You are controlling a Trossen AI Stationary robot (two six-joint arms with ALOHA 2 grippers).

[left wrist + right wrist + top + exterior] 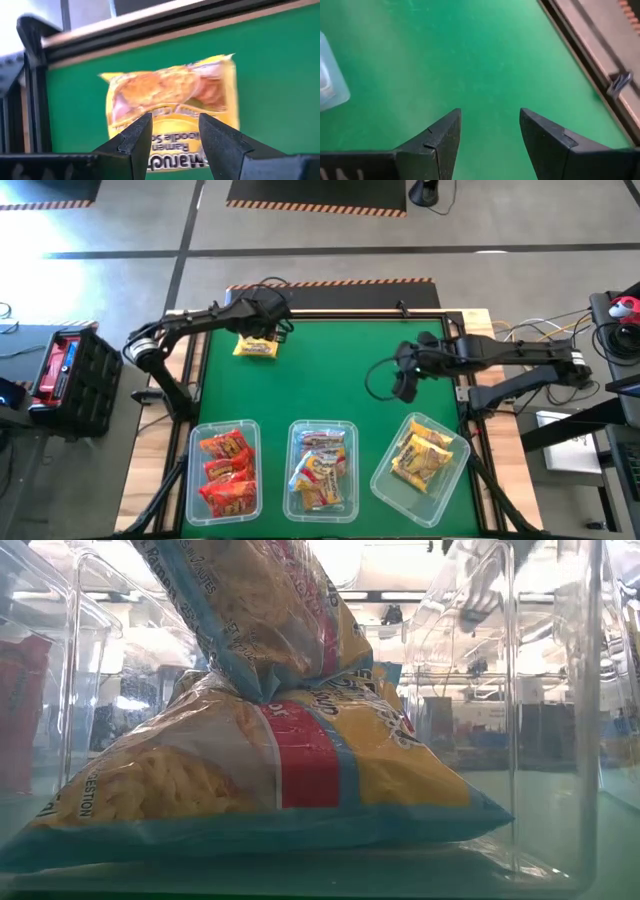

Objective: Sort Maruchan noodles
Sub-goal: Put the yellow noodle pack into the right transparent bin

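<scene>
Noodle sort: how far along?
Nearly done. Three tubs hold sorted packets: red/orange in the left tub, yellow-pink in the middle tub, yellow in the right tub. One yellow packet remains on the mat, the open left gripper right over it. The right gripper hangs open and empty.

3 clear tubs (222, 430) line the green table's (330, 370) near edge; black crate (70, 365) at left.

Green table top (330, 370), yellow noodle pack (256, 347) at upper left, red-orange packs (226, 472), pink-and-yellow packs (321, 467) and yellow packs (422, 456) in clear tubs (442, 498) below.
</scene>
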